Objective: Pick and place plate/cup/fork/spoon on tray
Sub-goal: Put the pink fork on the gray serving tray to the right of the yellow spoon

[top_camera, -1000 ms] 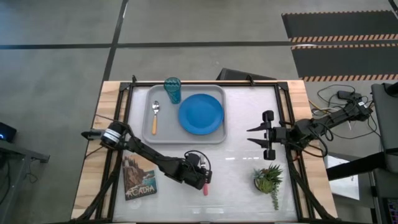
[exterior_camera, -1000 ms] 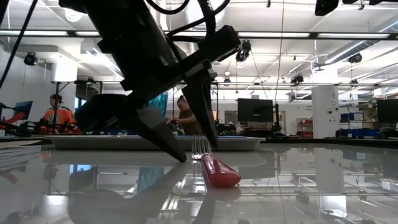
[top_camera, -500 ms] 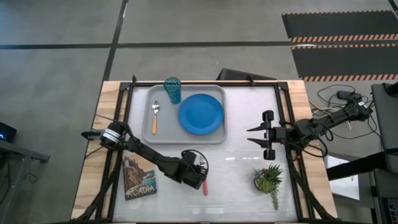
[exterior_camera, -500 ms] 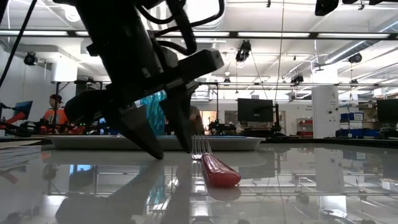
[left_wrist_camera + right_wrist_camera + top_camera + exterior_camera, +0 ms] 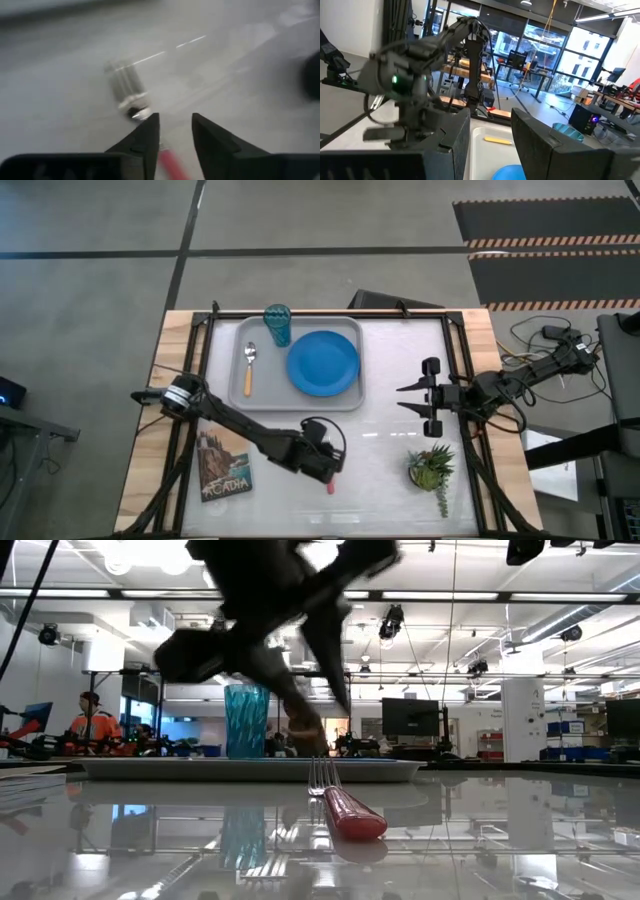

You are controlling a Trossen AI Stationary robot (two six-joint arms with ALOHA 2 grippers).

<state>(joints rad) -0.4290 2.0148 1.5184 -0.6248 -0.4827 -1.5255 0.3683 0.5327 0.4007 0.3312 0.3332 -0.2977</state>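
Note:
The fork (image 5: 350,812) lies flat on the white table, pink handle toward the near edge; only its handle end (image 5: 330,484) shows in the high view. My left gripper (image 5: 328,468) hovers over it, open, fingers clear above the tines in the low view (image 5: 315,720); the handle (image 5: 171,162) shows between the fingers. The blue plate (image 5: 323,363), the teal cup (image 5: 277,325) and the orange-handled spoon (image 5: 249,370) rest on the grey tray (image 5: 300,402). My right gripper (image 5: 402,398) waits open at the table's right.
A small potted plant (image 5: 432,468) stands near the front right. A picture card (image 5: 224,465) lies at the front left, under my left arm. People (image 5: 90,725) show in the room beyond the table.
My left gripper stood with its fingertips on the table beside the fork's tines, slid a little toward the table's left edge, then rose clear and came back toward the right over the fork. The fork has stayed where it was.

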